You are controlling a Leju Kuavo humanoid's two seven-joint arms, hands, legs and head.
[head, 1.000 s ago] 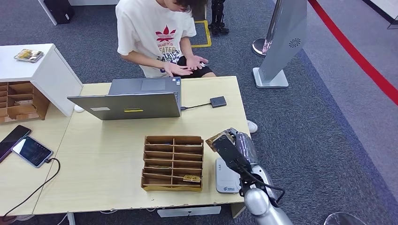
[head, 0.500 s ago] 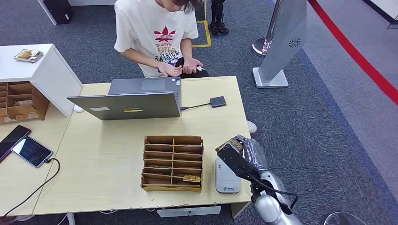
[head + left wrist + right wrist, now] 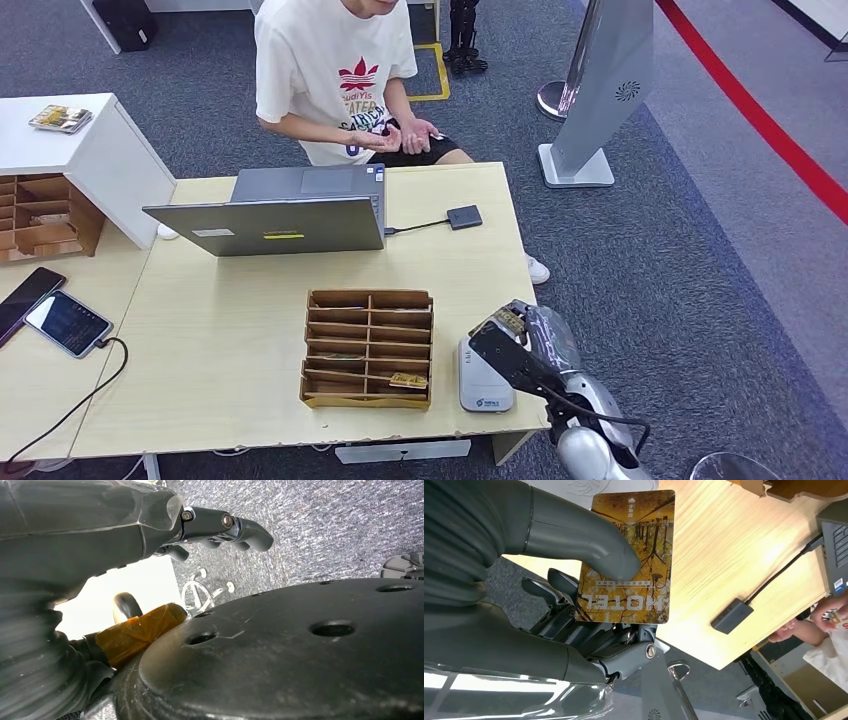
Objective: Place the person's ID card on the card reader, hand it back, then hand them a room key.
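Right robot hand [image 3: 512,342] grips one hotel key card [image 3: 628,560], thumb [image 3: 589,540] pressed on its printed face, fingers behind. The hand sits at the worktop's [image 3: 220,340] near right corner, just above one white card reader [image 3: 482,382]; card-to-reader contact cannot be told. Left robot hand [image 3: 225,527], seen from its wrist, holds nothing; fingers loosely curled over grey carpet.

At 9 o'clock of the reader: one wooden card organizer [image 3: 368,347], a card [image 3: 409,380] in its near right slot. At 12 o'clock: one small dark USB hub [image 3: 464,216], cabled to one laptop [image 3: 275,212]. Two phones [image 3: 68,322] on the side table at far left. One person [image 3: 335,70] at the far edge, both hands [image 3: 400,135] low over the lap. Bare worktop lies between organizer and laptop; right edge just beside the hand.
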